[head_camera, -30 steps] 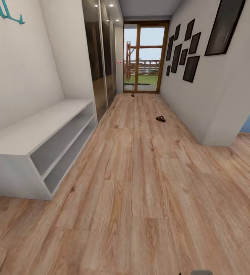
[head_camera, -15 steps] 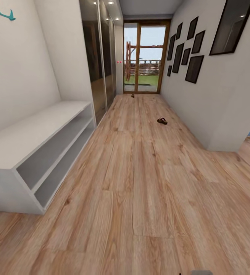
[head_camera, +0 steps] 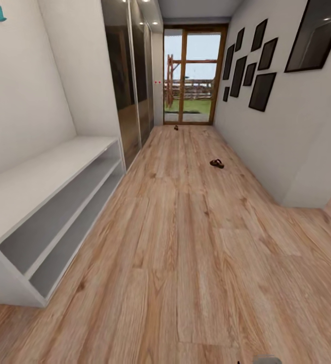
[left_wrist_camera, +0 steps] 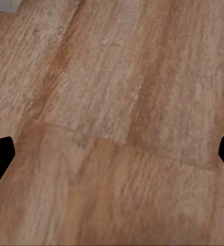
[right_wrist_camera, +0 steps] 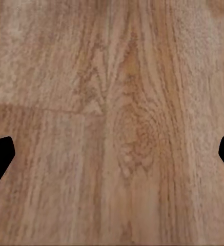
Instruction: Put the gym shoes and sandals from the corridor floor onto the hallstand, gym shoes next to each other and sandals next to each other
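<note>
Down the corridor a sandal (head_camera: 216, 163) lies ahead and right on the floor (head_camera: 185, 242), nearer the right gripper (right_wrist_camera: 112, 154), both it and the left gripper (left_wrist_camera: 112, 154) spread wide, empty, rack (head_camera: 39, 177) to the left.

Corridor floor (head_camera: 185, 242): light brown wood-plank laminate, visible grain and knots, low satin sheen. Hallstand (head_camera: 29, 182): matt white-grey painted board, smooth. Sandal (head_camera: 216, 163): dark reddish-brown, leather-like, detail too small. Wardrobe doors (head_camera: 130, 76): glossy dark mirror-like panels. Walls (head_camera: 276, 126): matt white plaster. Picture frames (head_camera: 262, 91): black, glossy glass. Door frame (head_camera: 183, 71): brown wood.
</note>
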Available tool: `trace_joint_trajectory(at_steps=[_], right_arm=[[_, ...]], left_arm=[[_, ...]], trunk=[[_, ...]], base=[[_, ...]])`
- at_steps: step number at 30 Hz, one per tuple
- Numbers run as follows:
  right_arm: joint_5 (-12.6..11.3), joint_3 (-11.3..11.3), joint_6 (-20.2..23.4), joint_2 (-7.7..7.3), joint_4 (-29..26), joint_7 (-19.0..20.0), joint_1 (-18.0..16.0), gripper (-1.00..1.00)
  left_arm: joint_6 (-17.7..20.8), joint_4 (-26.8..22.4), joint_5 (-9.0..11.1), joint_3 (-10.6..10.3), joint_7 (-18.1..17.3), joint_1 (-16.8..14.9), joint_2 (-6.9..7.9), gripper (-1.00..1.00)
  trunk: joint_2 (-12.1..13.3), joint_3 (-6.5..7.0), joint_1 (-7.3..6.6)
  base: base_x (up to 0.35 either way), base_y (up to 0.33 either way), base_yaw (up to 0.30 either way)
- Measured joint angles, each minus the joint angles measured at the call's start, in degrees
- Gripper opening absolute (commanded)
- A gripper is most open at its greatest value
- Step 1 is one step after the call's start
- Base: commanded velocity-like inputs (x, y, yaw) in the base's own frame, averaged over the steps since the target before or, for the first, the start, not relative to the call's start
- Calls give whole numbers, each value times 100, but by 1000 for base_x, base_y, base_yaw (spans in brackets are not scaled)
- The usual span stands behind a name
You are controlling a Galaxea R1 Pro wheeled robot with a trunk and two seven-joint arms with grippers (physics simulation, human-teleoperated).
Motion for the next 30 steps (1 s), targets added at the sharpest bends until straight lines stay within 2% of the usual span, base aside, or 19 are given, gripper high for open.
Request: trace_joint_trajectory(at_steps=[30], right_arm=[[0, 0, 0, 0, 0, 0, 1, 100]], left_arm=[[7, 123, -8, -12, -2, 0, -11, 100]], trunk=[[0, 0, 0]], base=[[339, 0, 0]])
